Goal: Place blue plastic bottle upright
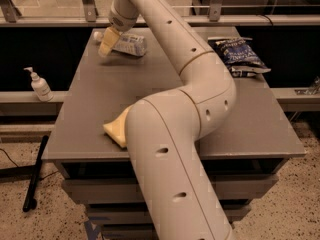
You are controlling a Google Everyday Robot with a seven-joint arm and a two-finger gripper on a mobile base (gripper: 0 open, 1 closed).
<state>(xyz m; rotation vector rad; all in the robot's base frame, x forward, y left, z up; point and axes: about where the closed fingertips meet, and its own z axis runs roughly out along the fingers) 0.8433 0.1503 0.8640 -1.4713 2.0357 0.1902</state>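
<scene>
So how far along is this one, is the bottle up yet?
Done: only the reach; the gripper sits at the neck end of the blue plastic bottle, near the far left corner of the table. In hand: nothing yet, the gripper is still open. Left: everything that matters; the bottle lies on its side, so grasping, lifting, turning and standing it remain.

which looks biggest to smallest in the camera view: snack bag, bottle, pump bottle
1. snack bag
2. bottle, lying down, gripper at its cap end
3. pump bottle, well behind the bottle
</scene>
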